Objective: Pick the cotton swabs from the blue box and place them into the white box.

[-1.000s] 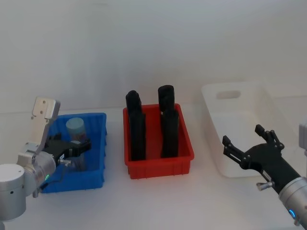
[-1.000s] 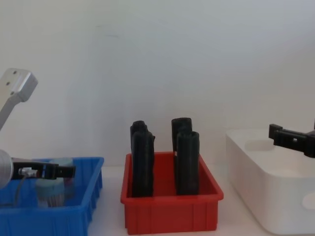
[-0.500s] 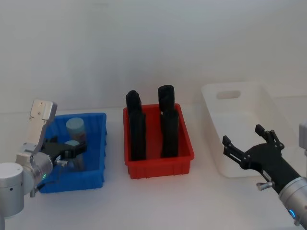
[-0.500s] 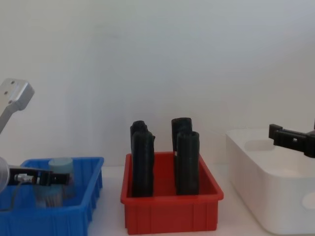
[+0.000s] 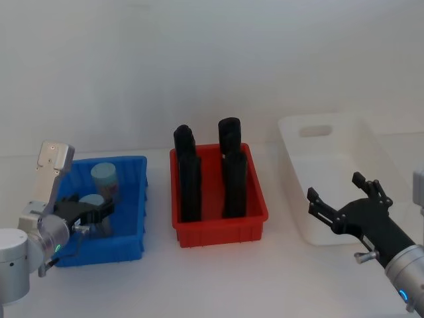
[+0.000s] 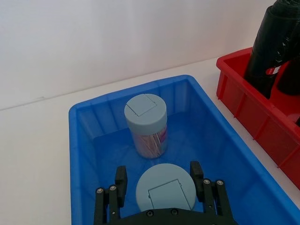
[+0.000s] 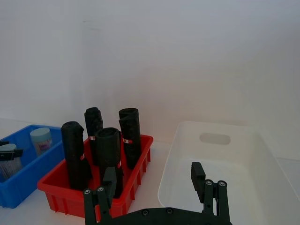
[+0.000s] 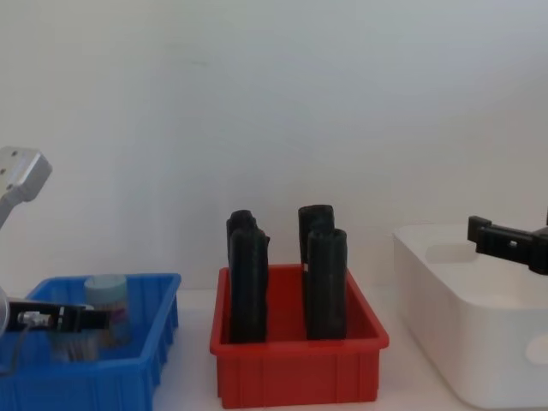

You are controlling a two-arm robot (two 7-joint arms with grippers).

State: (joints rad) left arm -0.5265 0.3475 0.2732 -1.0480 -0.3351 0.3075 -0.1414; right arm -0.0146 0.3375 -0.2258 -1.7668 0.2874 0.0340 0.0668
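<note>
Two cotton swabs jars with pale blue lids stand in the blue box. The far jar stands free near the back wall. My left gripper is low inside the box and open, with one finger on each side of the near jar, whose lid shows between them. In the head view the left gripper is at the box's front half. My right gripper hangs open and holds nothing, in front of the white box.
A red bin with several tall black cylinders stands between the blue box and the white box. The white box has nothing in it. A pale wall runs behind the table.
My left gripper has sunk lower into the blue box, and its fingers now sit around the near jar. The right arm and the far jar have not moved, but the near jar has shifted a little to the left.
</note>
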